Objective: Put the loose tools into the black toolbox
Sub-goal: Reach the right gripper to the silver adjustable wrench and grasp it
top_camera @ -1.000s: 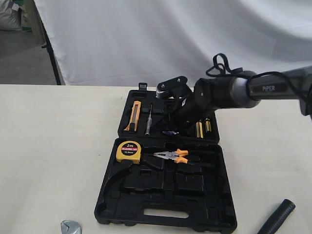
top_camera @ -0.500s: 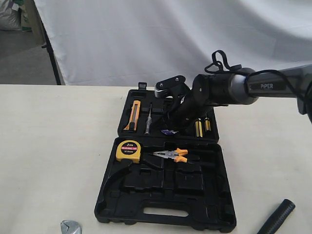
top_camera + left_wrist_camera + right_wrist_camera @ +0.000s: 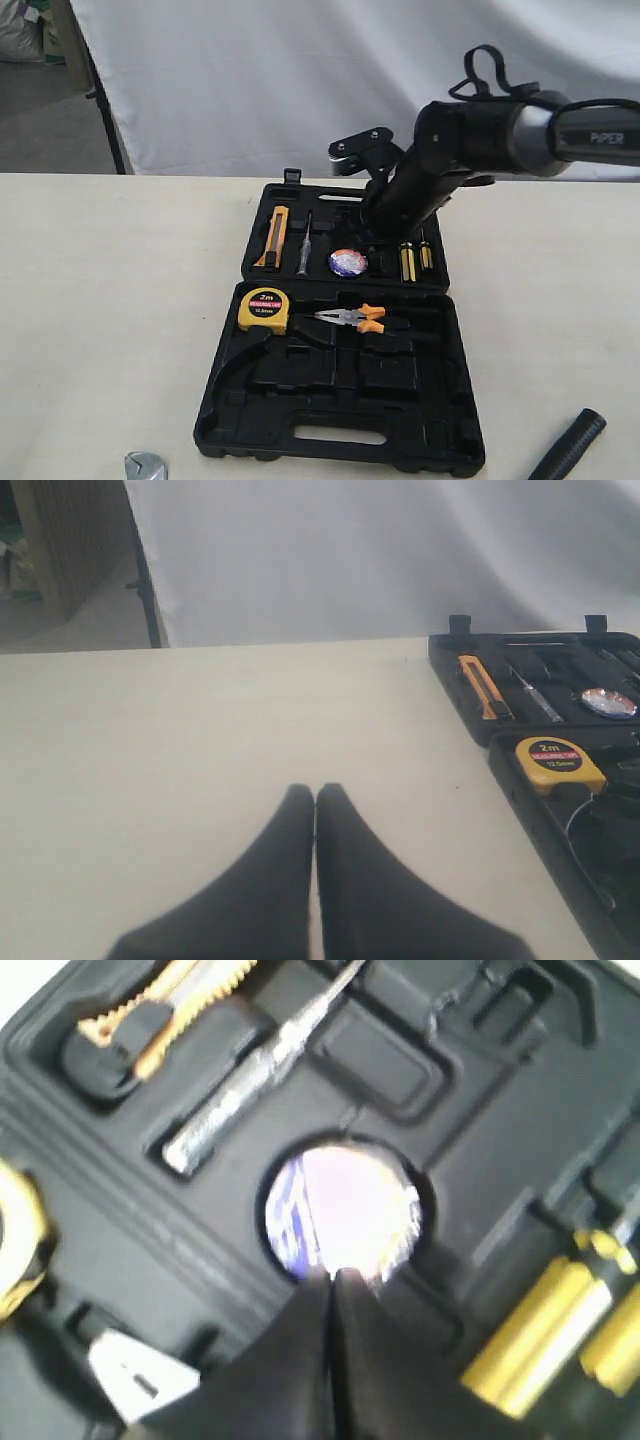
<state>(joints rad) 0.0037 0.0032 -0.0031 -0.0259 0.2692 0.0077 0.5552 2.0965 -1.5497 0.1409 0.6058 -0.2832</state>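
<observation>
The blue-purple tape roll [image 3: 348, 262] [image 3: 345, 1205] lies in a round recess in the far half of the open black toolbox [image 3: 340, 402]. My right gripper [image 3: 378, 226] [image 3: 333, 1278] hovers just above and behind the roll, its fingers shut with nothing between them. The silver wrench [image 3: 146, 467] shows only its head at the table's front edge, left of the case. The hammer's black handle [image 3: 570, 445] lies at the front right; its head is out of view. My left gripper [image 3: 315, 791] is shut and empty over bare table, left of the toolbox [image 3: 506, 780].
In the case sit a yellow tape measure [image 3: 264, 311] [image 3: 558, 763], orange-handled pliers [image 3: 355, 319], an orange utility knife [image 3: 275, 238], a screwdriver [image 3: 304, 245] and yellow-handled bits [image 3: 415, 260]. A white backdrop hangs behind the table.
My right gripper has lifted and drawn back to the right, away from the case. The tape roll, half hidden under it before, now lies uncovered in its recess.
</observation>
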